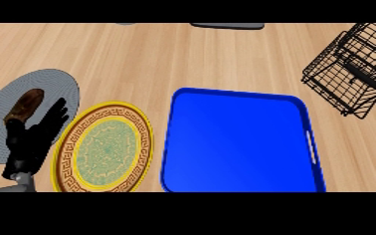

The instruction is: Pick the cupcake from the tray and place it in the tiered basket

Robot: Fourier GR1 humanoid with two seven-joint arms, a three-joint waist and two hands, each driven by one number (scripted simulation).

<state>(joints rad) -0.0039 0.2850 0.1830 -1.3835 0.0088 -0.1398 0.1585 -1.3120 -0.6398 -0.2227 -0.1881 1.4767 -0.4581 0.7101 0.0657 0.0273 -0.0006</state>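
Head view, and the cupcake can be spotted at the far left, by the left hand; the blue tray (242, 142) is seen bare, and the tiered basket (345, 72) is cut off at the right edge. Only the left hand (33, 139) is shown, fingers relaxed, over by the grey plate (55, 82), well away from the tray. The right hand isn't seen, so the nearer one can't be judged.

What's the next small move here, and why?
Probably bring the left hand onto the cupcake. The blue tray shows no cupcake, and the left hand rests open at the far left, right by the cupcake.
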